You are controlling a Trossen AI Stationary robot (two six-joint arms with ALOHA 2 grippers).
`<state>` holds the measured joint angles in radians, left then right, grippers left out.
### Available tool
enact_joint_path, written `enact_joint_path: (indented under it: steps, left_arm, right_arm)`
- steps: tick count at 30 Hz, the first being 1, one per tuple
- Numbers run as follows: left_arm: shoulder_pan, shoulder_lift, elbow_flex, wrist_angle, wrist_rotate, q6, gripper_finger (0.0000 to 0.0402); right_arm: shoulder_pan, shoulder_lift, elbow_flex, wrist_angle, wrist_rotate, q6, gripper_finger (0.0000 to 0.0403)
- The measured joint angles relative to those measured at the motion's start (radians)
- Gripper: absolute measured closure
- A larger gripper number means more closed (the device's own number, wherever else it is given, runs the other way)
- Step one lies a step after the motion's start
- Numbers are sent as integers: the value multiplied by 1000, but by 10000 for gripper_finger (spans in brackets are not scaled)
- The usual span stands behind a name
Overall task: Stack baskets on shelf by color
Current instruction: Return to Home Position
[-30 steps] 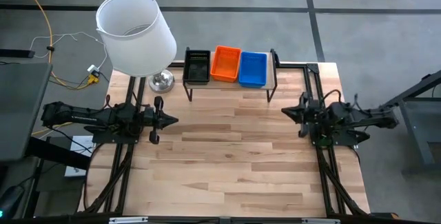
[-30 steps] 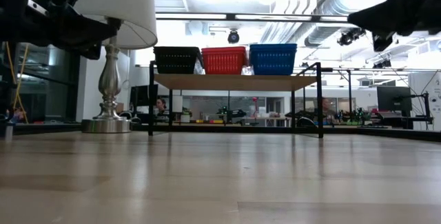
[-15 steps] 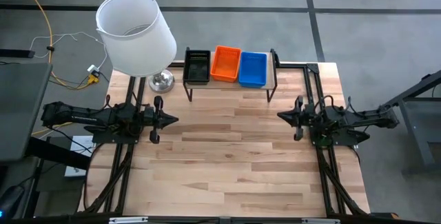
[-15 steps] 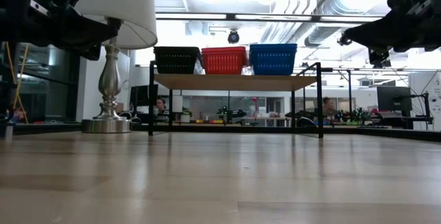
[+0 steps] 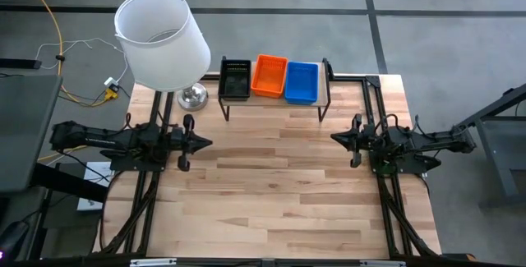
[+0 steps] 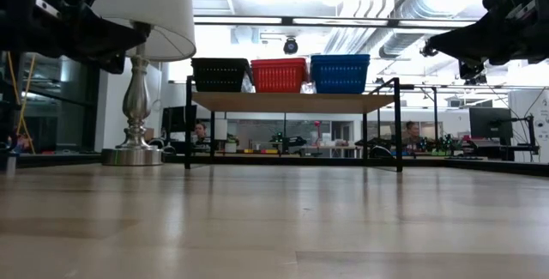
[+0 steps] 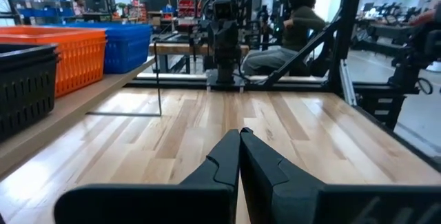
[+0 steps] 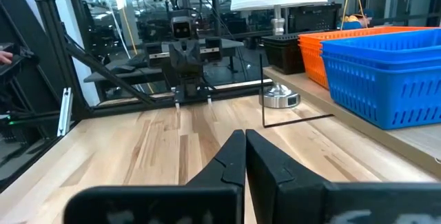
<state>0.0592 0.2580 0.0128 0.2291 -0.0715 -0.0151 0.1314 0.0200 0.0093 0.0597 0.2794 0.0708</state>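
Three basket stacks stand side by side on the shelf (image 5: 275, 103) at the table's far edge: black (image 5: 235, 79), orange (image 5: 269, 75) and blue (image 5: 302, 82). In the low view they rest by their bottoms on the wooden top (image 6: 292, 101). My left gripper (image 5: 207, 143) hovers shut over the table's left side, pointing right. My right gripper (image 5: 334, 138) hovers shut over the right side, pointing left. Both are well short of the shelf and hold nothing.
A lamp with a white shade (image 5: 162, 39) and a metal base (image 5: 193, 96) stands at the far left corner, beside the shelf. The bare wooden tabletop (image 5: 271, 193) spreads between the arms and toward the near edge. People sit in the room beyond (image 7: 293, 27).
My right gripper has moved a little toward the table's left, away from the right edge, and then stopped. My left arm and the baskets have kept still.
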Motion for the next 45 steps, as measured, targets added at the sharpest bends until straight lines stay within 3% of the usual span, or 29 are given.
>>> enact_joint_path:
  steps: [5, 10, 15, 45]
  left_arm:
    - [-27, -75, 0, -55, -2, 0, 401]
    - [-48, -179, -1, -219, 3, 0, 401]
    - [-69, -258, -1, -219, 39, 0, 401]
    - [1, -255, 0, -217, 34, 0, 401]
  right_arm:
    - [0, -1, 0, 0, 0, 0, 403]
    - [0, -2, 0, 0, 0, 0, 403]
    - [0, -5, 0, 0, 0, 0, 402]
    - [0, -14, -1, 1, 1, 0, 402]
